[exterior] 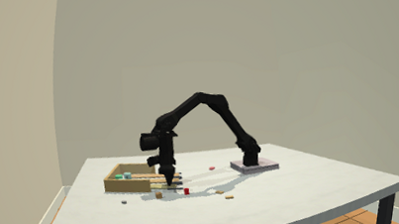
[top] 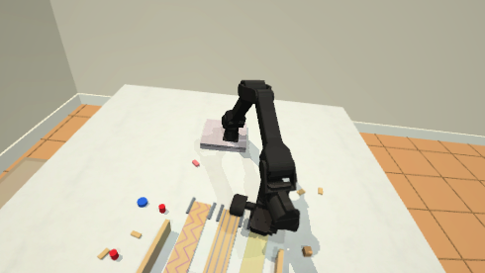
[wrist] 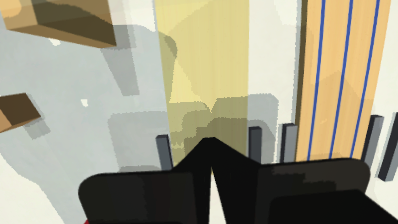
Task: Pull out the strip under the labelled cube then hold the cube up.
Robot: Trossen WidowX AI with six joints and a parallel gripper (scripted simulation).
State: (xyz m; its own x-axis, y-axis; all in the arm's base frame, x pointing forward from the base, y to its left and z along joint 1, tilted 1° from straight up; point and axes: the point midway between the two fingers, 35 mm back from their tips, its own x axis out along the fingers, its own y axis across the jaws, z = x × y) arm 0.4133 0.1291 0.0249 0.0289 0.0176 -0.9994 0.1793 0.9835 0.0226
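In the top view, we see our black arm (top: 269, 124) (exterior: 201, 98) bent over three strips that lie side by side. The zigzag strip (top: 193, 232) and the striped strip (top: 224, 237) (wrist: 342, 65) are beside the plain yellow strip (top: 254, 252) (exterior: 159, 187) (wrist: 210, 60), and our pincer (top: 261, 225) (exterior: 170, 182) (wrist: 209, 143) is over the end of the yellow one. From the side, we see a wooden box (exterior: 128, 186) where the far ends of the strips go in. Two small blocks, a pale blue block (exterior: 127, 175) and a green block (exterior: 119, 177), are in there. One may be the labelled cube, but they are too tiny for us to read a label, so we can't be sure which strip it sits on. In the wrist view, our pincer is squeezed shut with nothing in it, and its tips are over the yellow strip, between two little grey posts (wrist: 164, 152) (wrist: 255, 145). The strip looks thin, flat and light, maybe a bit bendy and smooth. We think it's best to hold its near end in the middle and pull it straight and slow, so the cube doesn't tip. The cube looks small and hard, so we can pinch it softly by two flat sides.
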